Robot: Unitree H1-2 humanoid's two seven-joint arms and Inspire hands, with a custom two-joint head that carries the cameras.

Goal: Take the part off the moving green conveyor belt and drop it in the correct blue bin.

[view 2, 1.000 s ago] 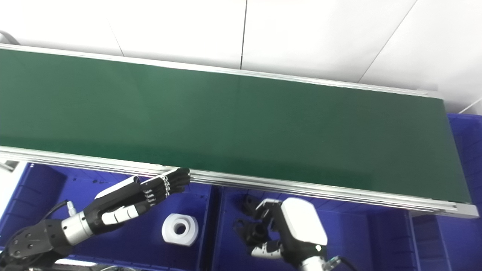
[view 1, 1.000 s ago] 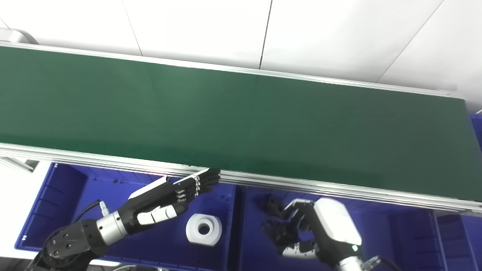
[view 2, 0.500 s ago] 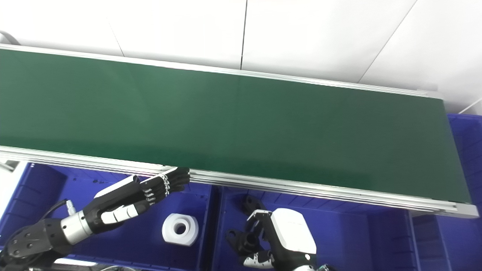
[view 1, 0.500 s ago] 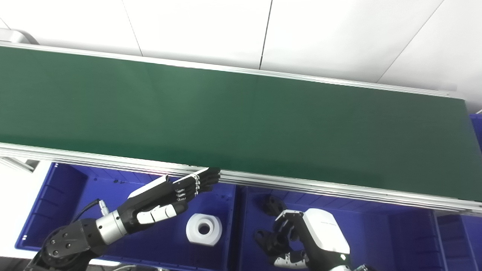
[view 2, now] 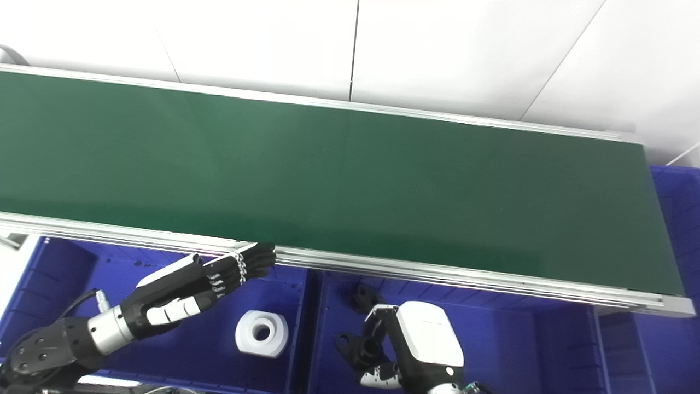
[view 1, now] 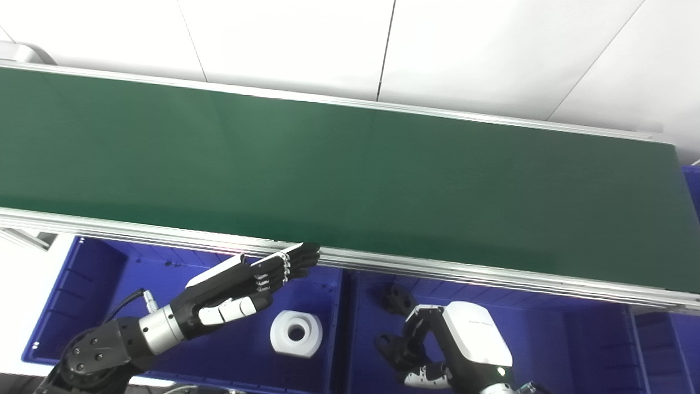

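Observation:
The green conveyor belt (view 1: 350, 175) carries no part in view. My left hand (view 1: 246, 279) is open and flat above the left blue bin (view 1: 93, 273), fingertips near the belt's front rail. A white ring part (view 1: 296, 332) lies in that bin. My right hand (view 1: 454, 350) hangs low in the middle blue bin (view 1: 569, 339), its dark fingers (view 1: 402, 347) curled. They hold something dark. A black part (view 1: 396, 300) lies on the bin floor just beyond them.
The belt's aluminium front rail (view 1: 492, 273) overhangs the far edge of the bins. Another blue bin (view 1: 664, 339) stands at the lower right, and one more (view 2: 678, 208) stands past the belt's right end. A white wall is behind.
My right hand has dropped lower and nearer in the middle bin, then edged slightly up and right. The left hand, white ring and black part have not moved.

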